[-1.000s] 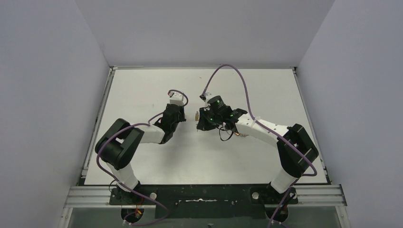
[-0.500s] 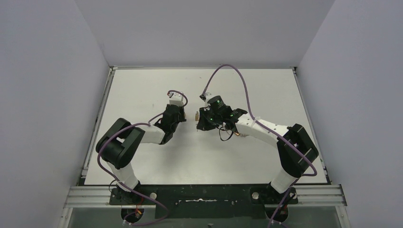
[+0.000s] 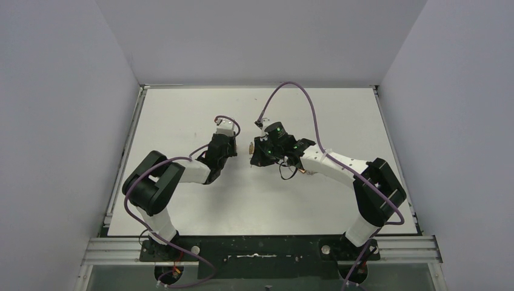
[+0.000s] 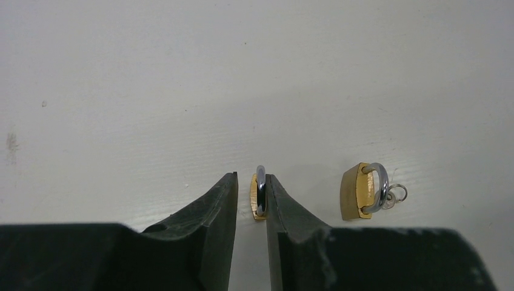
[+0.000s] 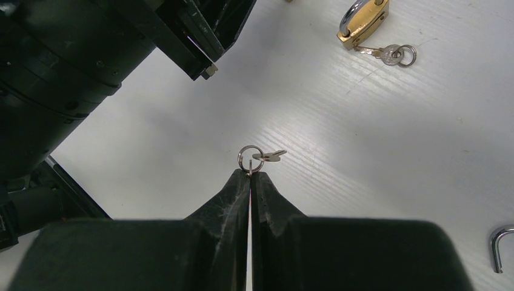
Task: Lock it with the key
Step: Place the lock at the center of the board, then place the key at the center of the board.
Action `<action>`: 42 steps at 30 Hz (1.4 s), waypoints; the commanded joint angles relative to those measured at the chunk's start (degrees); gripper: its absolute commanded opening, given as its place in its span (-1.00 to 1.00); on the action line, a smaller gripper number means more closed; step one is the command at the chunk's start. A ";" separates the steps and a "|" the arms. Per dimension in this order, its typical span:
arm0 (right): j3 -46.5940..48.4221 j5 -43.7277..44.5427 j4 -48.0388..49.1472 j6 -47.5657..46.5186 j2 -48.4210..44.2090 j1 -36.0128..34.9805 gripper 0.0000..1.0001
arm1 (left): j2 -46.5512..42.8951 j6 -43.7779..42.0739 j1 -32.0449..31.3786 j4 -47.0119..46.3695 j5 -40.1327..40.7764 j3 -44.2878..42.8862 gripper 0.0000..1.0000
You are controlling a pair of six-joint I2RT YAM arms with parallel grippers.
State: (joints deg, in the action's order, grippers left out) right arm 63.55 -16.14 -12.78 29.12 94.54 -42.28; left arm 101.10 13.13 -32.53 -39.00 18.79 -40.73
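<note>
In the left wrist view a small brass padlock with a silver shackle stands edge-on between my left gripper's fingertips. The right finger touches it and a narrow gap shows on the left side. My right gripper is shut on a key ring that carries a small key, held above the table. In the top view the left gripper and right gripper face each other mid-table, with a brass padlock between them.
A second brass padlock with keys on a ring sits just right of the left gripper. It also shows in the right wrist view. A loose silver shackle lies at that view's bottom right. The left arm fills its upper left.
The left wrist has shifted very slightly. Nothing else has visibly changed.
</note>
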 commanded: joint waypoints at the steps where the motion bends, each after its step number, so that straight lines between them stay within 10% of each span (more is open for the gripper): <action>1: 1.58 -0.38 3.62 0.14 -0.02 0.45 -1.00 | -0.82 -0.95 -0.10 -0.74 -0.22 -1.15 -0.56; 23: 1.55 -0.40 3.78 0.06 0.64 0.45 -1.00 | -5.21 -1.38 -0.16 1.74 -4.23 -2.66 -0.09; 42: 20.36 4.43 -4.56 1.42 13.20 -0.77 -1.00 | -28.11 3.10 10.26 30.81 -8.97 -16.27 0.02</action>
State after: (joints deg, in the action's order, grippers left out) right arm 75.77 -15.03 -15.00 30.09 104.09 -42.48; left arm 79.18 13.10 -27.29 -15.29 13.23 -54.39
